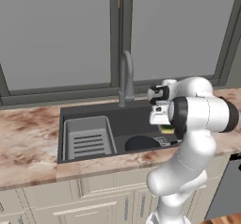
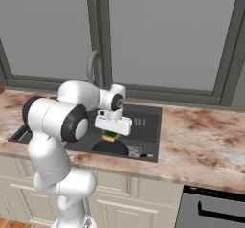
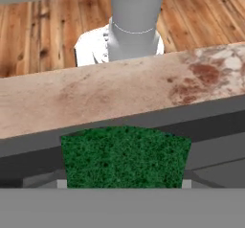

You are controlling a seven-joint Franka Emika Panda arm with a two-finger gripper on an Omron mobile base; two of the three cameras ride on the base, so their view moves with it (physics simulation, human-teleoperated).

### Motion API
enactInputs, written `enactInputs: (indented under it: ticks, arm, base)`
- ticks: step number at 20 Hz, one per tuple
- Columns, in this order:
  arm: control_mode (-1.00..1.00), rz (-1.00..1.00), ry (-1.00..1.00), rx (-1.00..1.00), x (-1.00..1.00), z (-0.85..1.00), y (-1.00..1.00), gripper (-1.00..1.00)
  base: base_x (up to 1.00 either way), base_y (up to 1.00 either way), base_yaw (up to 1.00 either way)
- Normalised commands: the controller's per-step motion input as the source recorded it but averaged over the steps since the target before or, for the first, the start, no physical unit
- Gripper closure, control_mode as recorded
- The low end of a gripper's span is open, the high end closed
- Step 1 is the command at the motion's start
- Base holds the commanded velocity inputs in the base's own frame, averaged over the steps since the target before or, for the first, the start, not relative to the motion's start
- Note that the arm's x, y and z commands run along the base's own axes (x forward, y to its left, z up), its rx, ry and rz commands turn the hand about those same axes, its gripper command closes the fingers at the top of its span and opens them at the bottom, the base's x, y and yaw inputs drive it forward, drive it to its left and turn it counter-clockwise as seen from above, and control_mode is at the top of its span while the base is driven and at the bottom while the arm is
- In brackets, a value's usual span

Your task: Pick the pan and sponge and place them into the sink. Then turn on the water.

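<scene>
My gripper (image 2: 111, 134) hangs over the right half of the sink (image 1: 84, 110), pointing down, shut on the sponge (image 2: 110, 136). In the hand view the sponge (image 3: 125, 156) shows its green top, spanning the gap between the fingers. In the left base view a sliver of the sponge (image 1: 165, 130) peeks out under the hand. The black round pan (image 1: 141, 143) lies on the sink floor right of the middle. From the right base view the pan (image 2: 111, 148) sits just below the sponge. The dark arched faucet (image 1: 126, 77) stands behind the sink, with no water running.
A light grey ribbed rack (image 1: 88, 138) fills the sink's left part. Reddish marble counter (image 1: 28, 138) runs on both sides, with a window behind. A dark oven front (image 2: 215, 208) sits low at the right. The hand view looks back over the counter edge (image 3: 95, 97) to the wooden floor.
</scene>
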Motion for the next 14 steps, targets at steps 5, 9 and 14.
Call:
enactInputs:
  ticks: [5,9,14]
  arm:
    - [-1.00,0.10,-0.12,0.00,0.17,-0.53,0.00,1.00]
    - [-1.00,0.24,-0.11,0.00,0.12,-0.33,-0.02,1.00]
    - [-1.00,0.33,-0.11,0.00,0.07,-0.25,-0.07,1.00]
  base:
    - [0.00,0.00,0.00]
    - [0.00,0.00,0.00]
    - [0.00,0.00,0.00]
